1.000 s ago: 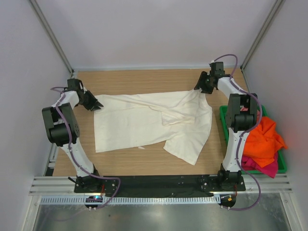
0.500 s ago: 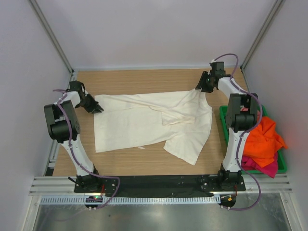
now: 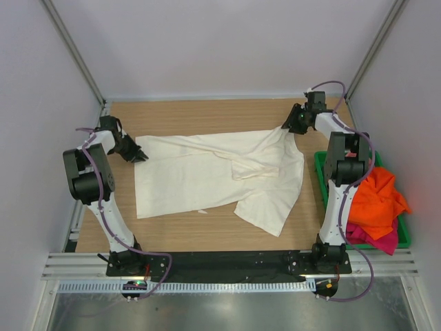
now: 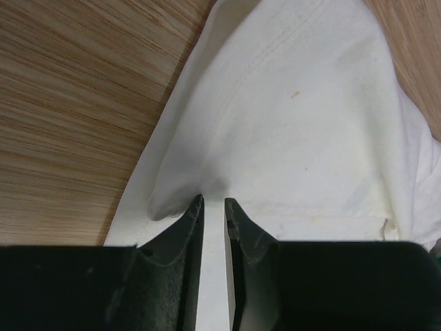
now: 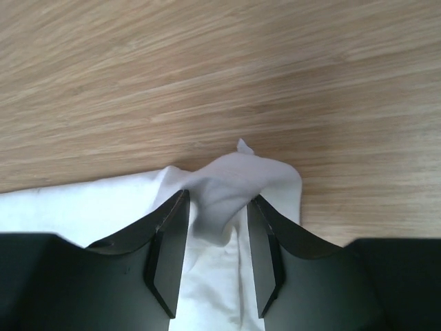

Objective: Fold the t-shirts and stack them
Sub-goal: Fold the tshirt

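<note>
Little is done: the cream t-shirt lies unfolded on the counter, with the left hand part open at one far corner and the right hand clamped on the other, while the orange t-shirt and magenta t-shirt lie heaped in the green bin.

Your cell was closed in by plain white walls: a far wall, a left wall and a right wall. Two aluminium posts, the left post and the right post, ran up the far corners. Your light wood-grain tabletop had its grain running left to right. At its near edge lay a black plate on an aluminium rail, then a white slotted strip and a brushed metal sheet. The light was soft and even.
</note>
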### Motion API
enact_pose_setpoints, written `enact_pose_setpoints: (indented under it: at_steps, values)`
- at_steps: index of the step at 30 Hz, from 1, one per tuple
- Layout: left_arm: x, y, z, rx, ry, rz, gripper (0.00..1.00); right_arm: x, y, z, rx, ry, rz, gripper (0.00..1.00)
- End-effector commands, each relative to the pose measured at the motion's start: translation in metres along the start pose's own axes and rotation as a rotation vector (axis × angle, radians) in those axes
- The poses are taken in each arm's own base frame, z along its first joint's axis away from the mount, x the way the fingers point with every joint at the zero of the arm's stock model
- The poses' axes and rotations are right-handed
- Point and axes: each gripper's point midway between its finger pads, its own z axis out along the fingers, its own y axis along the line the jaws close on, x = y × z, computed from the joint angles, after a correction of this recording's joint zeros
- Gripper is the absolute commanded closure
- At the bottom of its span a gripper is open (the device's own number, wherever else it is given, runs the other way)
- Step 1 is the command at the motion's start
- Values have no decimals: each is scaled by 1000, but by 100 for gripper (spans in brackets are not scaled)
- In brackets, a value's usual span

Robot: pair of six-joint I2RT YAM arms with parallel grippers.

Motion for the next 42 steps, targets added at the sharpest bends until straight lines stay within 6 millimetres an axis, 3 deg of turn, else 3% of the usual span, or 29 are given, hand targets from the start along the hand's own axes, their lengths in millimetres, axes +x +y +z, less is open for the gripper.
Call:
enact_pose_setpoints:
  at_steps: [1, 6, 8, 9, 10, 12, 13, 16, 19, 20, 22, 23, 24, 27, 30, 31, 34, 36, 37, 38, 40, 42]
  values:
    - [-3, 7, 1, -29, -3, 20, 81, -29, 35, -15, -132, -92, -16, 55]
    - [-3, 10, 2, -40, -3, 14, 81, -32, 38, -21, -155, -115, 61, 61]
    - [-2, 13, 3, -53, -2, 11, 82, -39, 33, -21, -144, -137, 97, 75]
    - [-2, 15, 4, -66, -2, 10, 82, -43, 25, -21, -136, -151, 159, 94]
    - [-2, 17, 4, -73, -3, 12, 83, -54, 19, -21, -129, -193, 188, 99]
    - [-1, 21, 7, -91, 7, 13, 85, -64, -1, -21, -132, -234, 322, 99]
    - [-1, 24, 8, -101, 8, 17, 86, -81, 0, -23, -179, -300, 341, 99]
    - [2, 28, 14, -116, 27, 21, 90, -88, -10, -9, -204, -305, 389, 99]
    - [2, 30, 17, -119, 33, 27, 94, -90, -8, 15, -238, -241, 378, 98]
    - [2, 31, 17, -121, 33, 28, 94, -100, 2, 13, -276, -239, 360, 94]
    - [1, 28, 15, -112, 30, 32, 94, -90, -2, 20, -264, -181, 375, 83]
    - [1, 25, 13, -100, 30, 31, 94, -90, 1, 18, -262, -177, 350, 69]
    - [1, 21, 10, -90, 26, 35, 91, -90, 1, 14, -242, -178, 339, 62]
    - [-2, 3, -9, -43, -3, 42, 70, -83, -2, -7, -157, -126, 291, 48]
    - [-5, -13, -36, -1, -47, 62, 63, -68, -14, -38, -12, -66, 256, 44]
    - [-8, -22, -52, 18, -81, 75, 62, -64, -19, -58, 54, -57, 257, 44]
    - [-5, -18, -71, -10, -126, 77, 64, -33, -26, -87, 176, 11, 237, 44]
    - [3, -6, -70, -42, -135, 62, 67, -13, -17, -100, 197, 44, 201, 43]
    - [4, -3, -71, -42, -136, 49, 68, 6, -17, -101, 205, 81, 192, 43]
    - [7, 0, -67, -47, -126, 42, 73, 5, -4, -119, 182, 59, 177, 43]
    - [6, 4, -62, -51, -119, 30, 78, 32, 15, -120, 128, 107, 157, 45]
    - [-1, 7, -53, -57, -112, 21, 82, 42, 34, -130, 89, 111, 129, 47]
